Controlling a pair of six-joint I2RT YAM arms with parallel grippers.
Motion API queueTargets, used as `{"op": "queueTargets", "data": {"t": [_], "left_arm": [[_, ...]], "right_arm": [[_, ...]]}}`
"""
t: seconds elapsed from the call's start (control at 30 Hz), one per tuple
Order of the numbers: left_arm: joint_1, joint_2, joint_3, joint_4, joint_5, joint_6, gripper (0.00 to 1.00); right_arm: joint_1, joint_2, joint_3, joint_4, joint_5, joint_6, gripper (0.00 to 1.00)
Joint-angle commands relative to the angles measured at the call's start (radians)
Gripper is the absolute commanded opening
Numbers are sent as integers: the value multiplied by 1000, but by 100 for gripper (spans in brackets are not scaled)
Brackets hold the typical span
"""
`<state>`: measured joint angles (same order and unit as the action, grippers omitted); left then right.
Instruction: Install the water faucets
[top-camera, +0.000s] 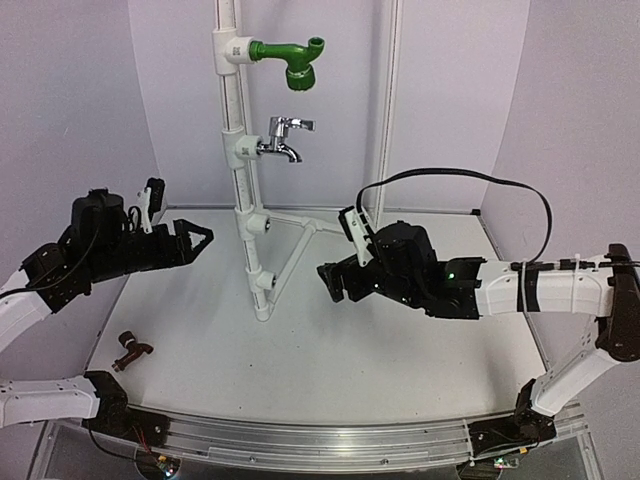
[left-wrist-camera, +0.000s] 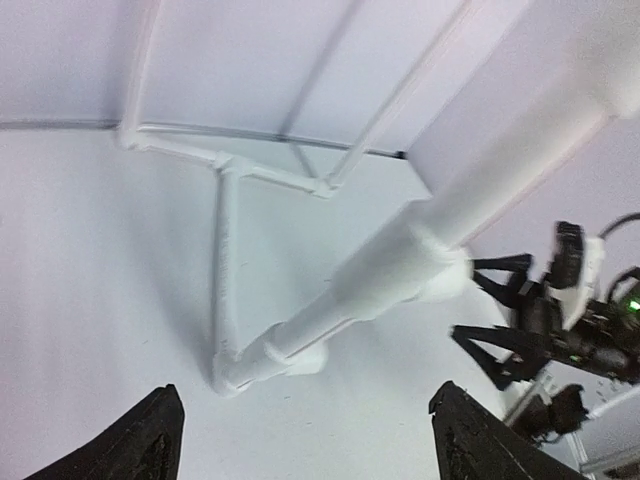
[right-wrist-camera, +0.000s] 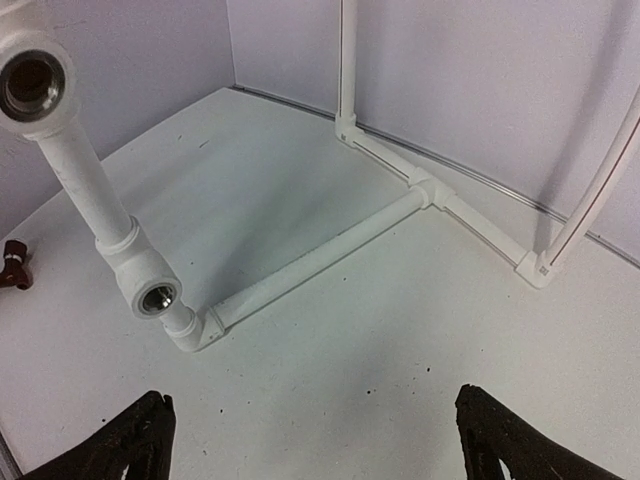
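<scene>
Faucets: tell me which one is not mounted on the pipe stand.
The dark reddish-brown faucet, lying loose at the near-left of the table. The chrome faucet is already mounted on the white pipe stand.

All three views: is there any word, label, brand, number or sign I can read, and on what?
None readable.
Dark marks down the white pipe stand, top view: possibly print, too small to read.
Chrome faucet and reddish-brown faucet: no lettering visible.
</scene>
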<state>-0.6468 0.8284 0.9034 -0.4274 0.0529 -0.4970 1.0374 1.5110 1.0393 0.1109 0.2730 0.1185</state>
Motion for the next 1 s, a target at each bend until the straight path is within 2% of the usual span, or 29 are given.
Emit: {"op": "queueTargets", "data": {"t": [0.0,0.07,0.17,0.33,0.47,0.6,0.67,0.87,0.97], "left_arm": [[38,79,-79,-263,-339,-298,96],[88,114,-109,-296,-382,-396,99],[185,132,-169,-302,-387,-545,100],[268,120,-242,-334,-426,-770,100],[345,169,-274,-338,-371,-873,100],[439,322,-241,-423,-325,-988,95],[451,379,-228,-446,-323,-1033,93],[453,424,-242,-447,-304,-1128,94],[452,443,-254,-443,-301,-1160,89]], "right_arm": [[1,26,13,-43,-5,58,98],[1,28,5,-55,-1,69,98],[1,21,-6,-70,3,80,98],[2,-6,-36,-82,23,105,98],[1,-15,-53,-82,33,118,98],[1,-19,-58,-82,31,117,98],[2,-20,-57,-84,28,114,98],[1,-28,-59,-88,20,127,98],[2,-22,-58,-88,9,134,98]]}}
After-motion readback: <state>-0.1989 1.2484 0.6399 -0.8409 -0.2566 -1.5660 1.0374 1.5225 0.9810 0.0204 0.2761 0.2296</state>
